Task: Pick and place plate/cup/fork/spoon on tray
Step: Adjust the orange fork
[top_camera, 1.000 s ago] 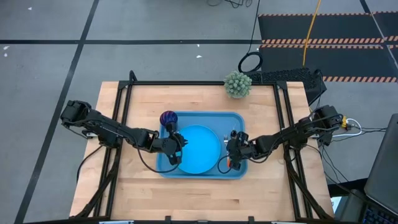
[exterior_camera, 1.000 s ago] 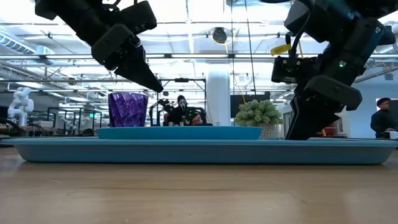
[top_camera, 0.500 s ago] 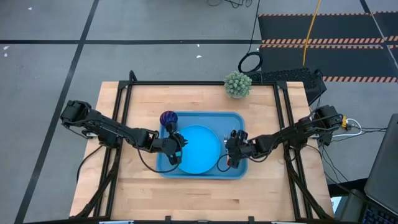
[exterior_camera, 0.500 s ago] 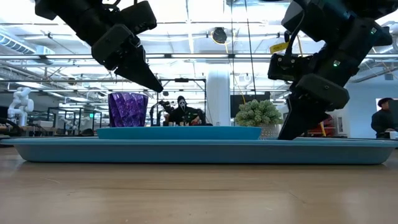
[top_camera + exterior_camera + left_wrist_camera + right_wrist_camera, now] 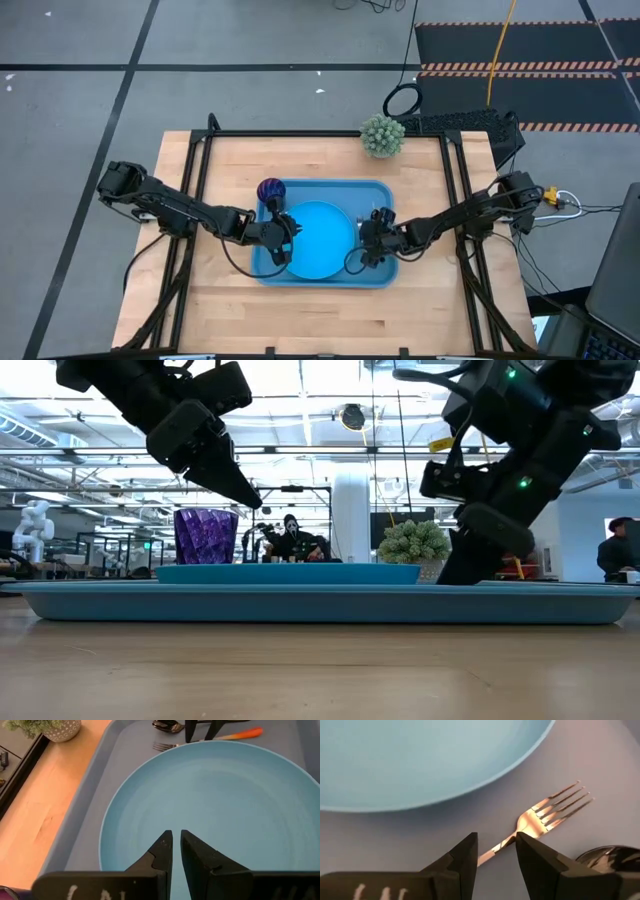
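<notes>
Right claw [image 5: 366, 252] low over the tray [image 5: 380, 190], at its right end, fingers [image 5: 540, 857] a little spread with the fork's [image 5: 547, 812] neck lying between them on the tray floor; not visibly pinching it. Tines pointing ahead of that claw, past the fingertips. Spoon [image 5: 609, 857] bowl just beside the fork, off to one side of the fingers. Plate [image 5: 420, 755] rim ahead and close, apart from the fork.

Left claw [image 5: 290, 243] hanging above the plate [image 5: 322, 239] near its left edge, fingers [image 5: 162, 852] pressed nearly together with only a thin slit between, pinching nothing. Beyond its tips, across the plate: fork [image 5: 210, 739] with orange handle and spoon [image 5: 167, 726] lying on the tray [image 5: 95, 790], right claw's dark fingers standing over them.

Cup [image 5: 270, 191] upright in the tray's far left corner, just behind the left claw's wrist, not touching the plate. From desk level: cup [image 5: 206, 536] to the left of the left claw's [image 5: 245, 495] raised tip, right claw [image 5: 460, 565] down at the tray [image 5: 320, 603] beside the plate [image 5: 288, 573].

Small potted plant [image 5: 382, 135] on the desk [image 5: 300, 310] behind the tray, well apart from both claws.
</notes>
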Action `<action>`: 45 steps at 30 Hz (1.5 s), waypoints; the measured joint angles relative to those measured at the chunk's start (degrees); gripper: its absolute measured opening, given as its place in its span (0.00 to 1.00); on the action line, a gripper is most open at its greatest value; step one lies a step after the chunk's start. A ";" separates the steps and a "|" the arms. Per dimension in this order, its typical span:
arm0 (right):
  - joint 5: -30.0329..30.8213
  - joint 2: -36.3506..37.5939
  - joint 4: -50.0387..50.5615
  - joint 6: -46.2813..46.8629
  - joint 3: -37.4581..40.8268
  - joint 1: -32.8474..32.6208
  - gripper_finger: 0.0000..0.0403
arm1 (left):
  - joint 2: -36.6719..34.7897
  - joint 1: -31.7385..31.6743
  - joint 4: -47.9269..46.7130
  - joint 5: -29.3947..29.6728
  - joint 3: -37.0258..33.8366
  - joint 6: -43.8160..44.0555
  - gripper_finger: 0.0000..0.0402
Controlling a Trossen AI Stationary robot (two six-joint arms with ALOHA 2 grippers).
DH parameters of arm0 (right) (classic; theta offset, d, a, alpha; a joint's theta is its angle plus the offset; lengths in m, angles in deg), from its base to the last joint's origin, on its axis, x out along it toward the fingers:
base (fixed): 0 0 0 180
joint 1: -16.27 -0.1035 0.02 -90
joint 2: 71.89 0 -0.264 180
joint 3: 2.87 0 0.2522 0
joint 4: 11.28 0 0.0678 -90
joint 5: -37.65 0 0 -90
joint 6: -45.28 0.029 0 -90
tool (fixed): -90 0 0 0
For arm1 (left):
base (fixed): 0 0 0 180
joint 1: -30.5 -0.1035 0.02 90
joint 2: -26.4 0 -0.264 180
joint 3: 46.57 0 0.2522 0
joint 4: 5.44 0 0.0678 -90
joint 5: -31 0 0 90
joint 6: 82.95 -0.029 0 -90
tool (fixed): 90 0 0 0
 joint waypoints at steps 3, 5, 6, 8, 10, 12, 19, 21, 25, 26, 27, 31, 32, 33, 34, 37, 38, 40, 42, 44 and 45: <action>0.83 -0.05 0.30 2.34 0.01 0.35 0.32 | 0.00 0.00 -0.04 -0.01 0.00 0.01 0.10; 0.07 -0.05 0.50 5.24 0.01 0.70 0.32 | 0.00 -0.01 -0.09 -0.03 0.00 0.04 0.10; -0.44 -0.05 0.63 6.49 0.00 0.82 0.32 | 0.00 0.00 -0.08 -0.06 0.00 0.02 0.10; -1.23 -0.04 0.90 9.10 -0.01 0.82 0.32 | 0.00 0.00 -0.11 -0.09 0.00 0.04 0.10; -1.69 -0.02 1.09 11.60 -0.06 0.83 0.32 | 0.00 -0.01 -0.09 -0.16 0.00 0.04 0.10; -1.72 -0.01 1.12 13.93 -0.06 0.81 0.32 | 0.00 -0.01 -0.11 -0.19 0.00 0.06 0.10; -1.74 0.00 1.40 16.24 -0.10 0.79 0.27 | 0.00 -0.01 -0.13 -0.20 0.00 0.17 0.10; -1.74 0.02 1.56 16.29 -0.10 0.79 0.23 | 0.00 0.00 -0.15 -0.20 0.00 0.17 0.10; -1.74 0.06 2.21 16.39 -0.10 0.77 0.11 | 0.00 -0.01 -0.15 -0.20 0.00 0.17 0.10; -1.70 0.06 2.35 16.44 -0.10 0.77 0.08 | 0.00 0.00 -0.15 -0.20 0.00 0.17 0.10; -1.66 0.07 2.38 16.52 -0.11 0.77 0.05 | 0.00 0.00 -0.15 -0.20 0.00 0.17 0.10; -1.69 0.08 2.15 17.14 -0.12 0.77 0.02 | 0.00 0.00 -0.15 -0.20 0.00 0.33 0.10; -1.65 0.06 2.17 17.25 -0.12 0.77 0.03 | 0.00 -0.01 -0.15 -0.20 0.00 0.31 0.10; -1.47 0.06 2.24 17.37 -0.12 0.77 0.03 | -0.01 -0.02 -0.15 -0.20 0.00 0.33 0.10; -1.16 0.06 2.34 17.39 -0.12 0.75 0.03 | 0.00 -0.02 -0.15 -0.20 0.00 0.31 0.10; -0.66 0.02 2.36 17.14 -0.12 0.72 0.01 | 0.00 -0.01 -0.15 -0.20 0.00 0.33 0.10; -0.56 0.02 2.37 17.06 -0.12 0.72 0.01 | 0.00 -0.01 -0.15 -0.20 0.00 0.33 0.10; -0.48 0.02 2.41 16.91 -0.12 0.74 0.01 | 0.00 -0.01 -0.16 -0.20 0.00 0.33 0.10; -0.43 0.02 2.41 16.93 -0.12 0.83 0.01 | -0.01 -0.02 -0.17 -0.20 0.00 0.33 0.10; -0.40 0.02 2.41 17.18 -0.12 0.83 0.01 | 0.00 0.00 -0.18 -0.20 0.00 0.33 0.10; -0.39 0.02 2.43 17.40 -0.12 0.83 0.00 | 0.00 -0.02 -0.20 -0.20 0.00 0.33 0.10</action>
